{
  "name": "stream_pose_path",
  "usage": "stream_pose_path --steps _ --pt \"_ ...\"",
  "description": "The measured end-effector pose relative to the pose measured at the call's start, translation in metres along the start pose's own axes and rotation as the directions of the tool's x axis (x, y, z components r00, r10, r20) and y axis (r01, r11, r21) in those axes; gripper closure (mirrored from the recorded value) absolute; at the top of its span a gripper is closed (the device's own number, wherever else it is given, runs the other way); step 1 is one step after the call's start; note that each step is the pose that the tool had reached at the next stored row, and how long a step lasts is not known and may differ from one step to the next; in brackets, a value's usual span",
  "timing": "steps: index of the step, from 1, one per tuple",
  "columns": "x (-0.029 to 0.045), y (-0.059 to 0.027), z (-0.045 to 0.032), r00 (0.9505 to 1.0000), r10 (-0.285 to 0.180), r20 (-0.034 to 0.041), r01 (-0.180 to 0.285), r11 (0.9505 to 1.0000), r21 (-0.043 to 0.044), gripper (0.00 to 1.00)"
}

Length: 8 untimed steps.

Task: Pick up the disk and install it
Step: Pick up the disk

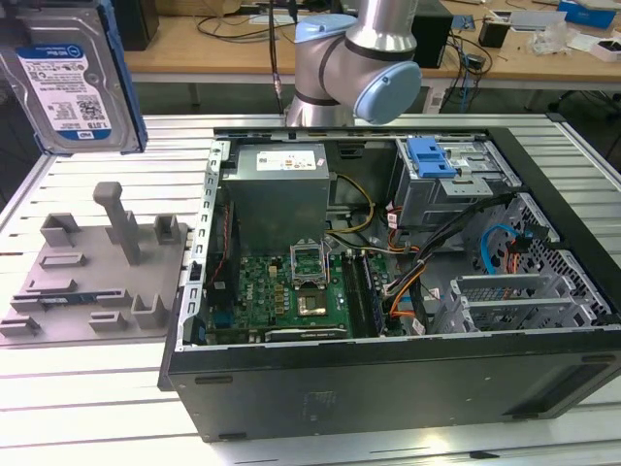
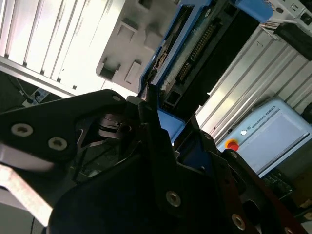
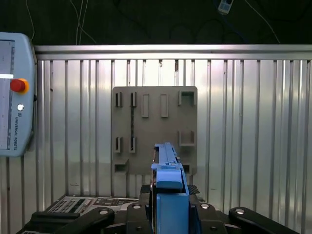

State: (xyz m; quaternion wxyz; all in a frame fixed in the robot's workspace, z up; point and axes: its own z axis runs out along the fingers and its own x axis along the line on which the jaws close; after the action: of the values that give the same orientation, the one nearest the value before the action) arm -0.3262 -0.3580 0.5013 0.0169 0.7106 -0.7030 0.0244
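The disk (image 1: 68,78), a silver hard drive with a white-and-blue label and a blue plastic frame, hangs in the air at the exterior view's upper left, above the grey fixture plate (image 1: 97,272). In both wrist views my gripper (image 3: 168,195) is shut on the disk, gripping its blue-framed edge (image 3: 169,180). In the second wrist view the gripper (image 2: 161,117) clamps the drive's connector end (image 2: 195,53). The open computer case (image 1: 194,291) lies to the exterior view's right of the disk.
Inside the case are a power supply (image 1: 277,189), a motherboard (image 1: 291,291), loose cables and a drive bay with a bright-blue latch (image 1: 432,160). The arm's body (image 1: 359,58) stands behind the case. A teach pendant (image 3: 14,92) lies on the slatted metal table (image 3: 253,122).
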Motion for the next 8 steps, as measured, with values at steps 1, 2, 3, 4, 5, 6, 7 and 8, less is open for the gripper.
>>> stream_pose_path --steps 1,2,3,4,5,6,7,8 --pt "0.0016 -0.0034 0.0001 1.0 0.0 0.0 0.0 1.0 0.0001 0.63" --pt "0.0047 -0.0099 0.0004 1.0 0.0 0.0001 0.0 1.0 0.0001 0.63" --pt "0.0069 -0.0145 0.0005 1.0 0.0 0.0 0.0 1.0 0.0 0.63" --pt "0.0088 -0.0185 0.0007 1.0 0.0 0.0 0.0 1.0 0.0 0.63" --pt "0.0114 -0.0238 0.0009 1.0 0.0 0.0001 0.0 1.0 0.0002 0.63" --pt "0.0131 -0.0274 0.001 1.0 0.0 0.0 0.0 1.0 0.0001 0.63" --pt "0.0151 -0.0315 0.0011 1.0 0.0 0.0 0.0 1.0 0.0 0.63" --pt "0.017 -0.0355 0.0013 1.0 0.0 0.0 0.0 1.0 0.0 0.63"
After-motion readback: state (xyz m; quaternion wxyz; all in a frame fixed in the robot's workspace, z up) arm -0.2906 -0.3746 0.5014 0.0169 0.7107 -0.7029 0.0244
